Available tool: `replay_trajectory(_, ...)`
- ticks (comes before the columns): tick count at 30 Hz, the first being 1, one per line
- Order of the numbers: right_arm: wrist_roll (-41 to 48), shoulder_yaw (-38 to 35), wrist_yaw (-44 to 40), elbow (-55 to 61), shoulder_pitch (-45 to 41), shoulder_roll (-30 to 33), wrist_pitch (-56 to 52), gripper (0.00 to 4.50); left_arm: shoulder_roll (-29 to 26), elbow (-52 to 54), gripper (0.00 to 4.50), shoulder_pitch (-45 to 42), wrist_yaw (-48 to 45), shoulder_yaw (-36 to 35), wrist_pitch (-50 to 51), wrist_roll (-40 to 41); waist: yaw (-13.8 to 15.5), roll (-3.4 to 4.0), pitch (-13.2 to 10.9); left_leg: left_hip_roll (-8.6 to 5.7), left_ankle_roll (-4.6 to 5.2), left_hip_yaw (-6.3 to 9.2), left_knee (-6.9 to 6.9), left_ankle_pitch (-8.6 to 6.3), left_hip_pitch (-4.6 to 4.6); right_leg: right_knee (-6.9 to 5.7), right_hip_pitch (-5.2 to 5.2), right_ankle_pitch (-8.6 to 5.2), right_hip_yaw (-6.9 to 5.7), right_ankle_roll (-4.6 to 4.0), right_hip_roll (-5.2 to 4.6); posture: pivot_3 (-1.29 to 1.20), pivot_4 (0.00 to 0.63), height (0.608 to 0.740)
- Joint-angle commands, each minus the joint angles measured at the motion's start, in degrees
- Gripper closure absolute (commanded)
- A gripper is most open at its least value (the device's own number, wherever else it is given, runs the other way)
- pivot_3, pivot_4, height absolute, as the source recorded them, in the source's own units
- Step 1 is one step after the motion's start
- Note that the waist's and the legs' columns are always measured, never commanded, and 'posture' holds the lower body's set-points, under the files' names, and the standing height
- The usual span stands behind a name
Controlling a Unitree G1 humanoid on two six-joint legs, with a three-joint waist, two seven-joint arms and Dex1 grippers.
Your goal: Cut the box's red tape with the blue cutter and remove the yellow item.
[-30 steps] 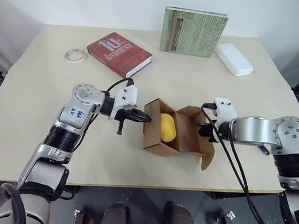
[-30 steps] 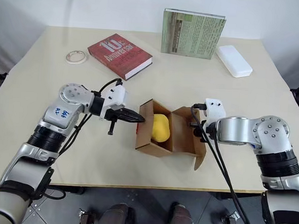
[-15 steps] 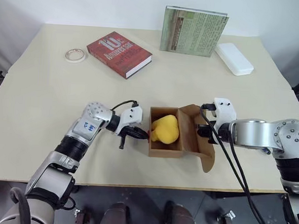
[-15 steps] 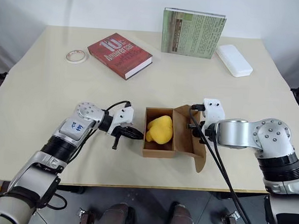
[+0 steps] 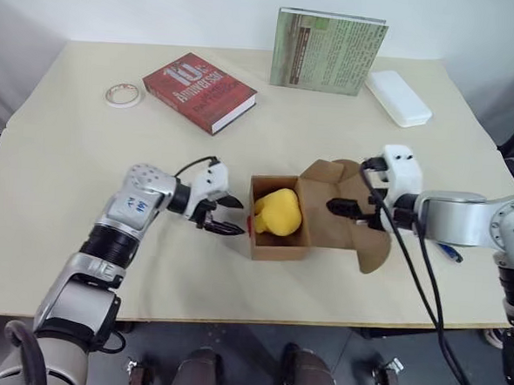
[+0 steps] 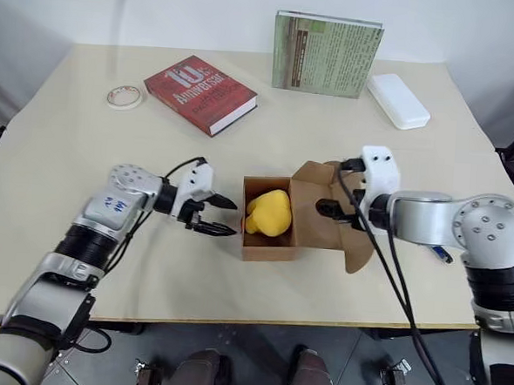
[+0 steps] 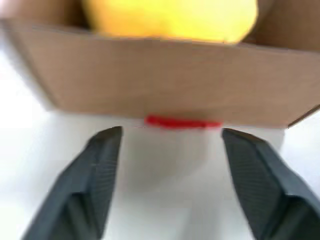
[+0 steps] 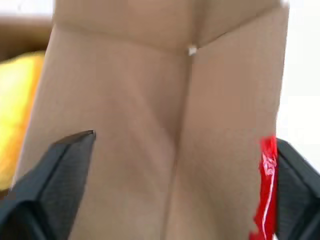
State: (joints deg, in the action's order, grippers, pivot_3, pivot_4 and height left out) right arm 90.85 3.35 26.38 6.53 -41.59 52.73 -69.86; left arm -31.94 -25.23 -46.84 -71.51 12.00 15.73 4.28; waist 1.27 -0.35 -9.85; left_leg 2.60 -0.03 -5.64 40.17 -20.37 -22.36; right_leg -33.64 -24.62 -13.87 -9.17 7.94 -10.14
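Note:
The box (image 5: 280, 243) stands open on the table with its flaps (image 5: 347, 217) folded out to the right. The yellow item (image 5: 277, 213) lies inside it. A strip of red tape (image 7: 182, 122) shows on the box's left wall, and another piece (image 8: 265, 190) on a flap's edge. My left gripper (image 5: 236, 217) is open just left of the box and holds nothing. Over the flaps, my right gripper (image 5: 336, 206) is open with the cardboard between its fingers (image 8: 70, 155). A bit of the blue cutter (image 5: 450, 252) peeks out on the table under my right forearm.
A red book (image 5: 199, 89) and a white tape roll (image 5: 123, 95) lie at the back left. At the back a green book (image 5: 327, 53) stands upright, and a flat white case (image 5: 400, 98) lies to its right. The table's front edge (image 5: 232, 317) runs close below the box.
Both grippers were shut on the tilted box and have opened. The box has come down flat on the table. My left gripper drew back to the left, my right gripper rose over the flaps.

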Motion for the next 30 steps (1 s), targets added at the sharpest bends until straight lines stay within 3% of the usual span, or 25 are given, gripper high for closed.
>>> replay_trajectory(1, -6.28, -3.79, -7.95, 2.45, 0.77, 2.21, 0.32, 0.00, -1.58, 0.15, 0.11, -1.93, -1.17, -1.77, 0.01, 1.26, 0.12, 0.00, 0.00, 0.00, 0.00, 0.00, 0.00, 0.00, 0.00, 0.00, 0.00, 0.00, -0.01, 0.00, 0.00, 0.00, 0.150, 0.740)
replay_trajectory(5, -16.95, -4.54, -19.39, 5.67, 2.99, 5.66, 3.04, 0.00, -2.46, -0.42, 0.01, -4.68, -1.90, -3.30, 1.18, 2.30, 0.25, -0.01, -0.01, -0.01, 0.00, -0.01, 0.00, 0.00, -0.03, 0.03, 0.00, 0.00, -0.01, 0.01, 0.00, 0.00, 0.150, 0.740)
replay_trajectory(9, -33.62, -4.45, -33.18, 11.28, 7.65, 9.72, 16.49, 0.00, -1.57, 1.74, 0.01, -7.77, -3.23, -4.28, 2.99, 4.73, 0.07, -0.01, -0.02, -0.02, -0.01, -0.03, -0.01, 0.00, -0.03, 0.06, -0.01, 0.01, 0.00, 0.01, 0.00, 0.00, 0.150, 0.740)
replay_trajectory(14, -43.46, -10.34, -50.67, 17.87, 19.70, 14.46, 28.42, 0.00, 3.45, 5.76, 0.01, -10.44, -1.97, -4.40, 4.32, 8.12, 0.57, -0.09, -0.06, -0.04, -0.01, -0.04, -0.02, 0.00, -0.03, 0.07, 0.00, 0.03, -0.01, 0.05, 0.00, 0.00, 0.150, 0.740)
replay_trajectory(20, -49.51, -20.60, -66.11, 22.11, 34.63, 15.04, 36.49, 0.00, 7.45, 5.68, 0.01, -11.46, -2.88, -0.85, 4.29, 7.73, 0.22, -0.12, -0.08, -0.07, -0.01, -0.07, 0.00, -0.01, 0.05, 0.08, 0.05, 0.07, 0.02, 0.13, 0.00, 0.00, 0.150, 0.740)
replay_trajectory(24, -51.19, -28.96, -70.78, 23.82, 42.09, 13.38, 37.39, 0.00, 10.15, 0.55, 0.01, -11.50, -5.40, 7.91, 1.07, 1.27, 0.76, -0.13, -0.08, -0.11, 0.01, -0.07, 0.05, -0.01, 0.12, 0.13, 0.21, 0.07, 0.05, 0.14, 0.00, 0.00, 0.150, 0.740)
replay_trajectory(29, -51.93, -32.40, -71.85, 26.25, 44.51, 11.52, 36.08, 0.00, 15.36, -10.94, 0.01, -16.09, -3.66, 10.43, -6.44, -2.90, 0.76, -0.18, -0.11, -0.11, 0.03, -0.08, 0.17, 0.00, 0.10, 0.12, 0.20, 0.10, 0.08, 0.09, 0.00, 0.00, 0.150, 0.740)
replay_trajectory(30, -52.22, -32.68, -71.78, 26.65, 44.73, 11.21, 35.84, 0.00, 15.78, -13.49, 0.18, -16.95, -2.68, 11.31, -8.64, -4.81, 0.75, -0.18, -0.11, -0.11, 0.03, -0.08, 0.20, 0.00, 0.09, 0.13, 0.20, 0.10, 0.08, 0.08, 0.00, 0.00, 0.150, 0.740)
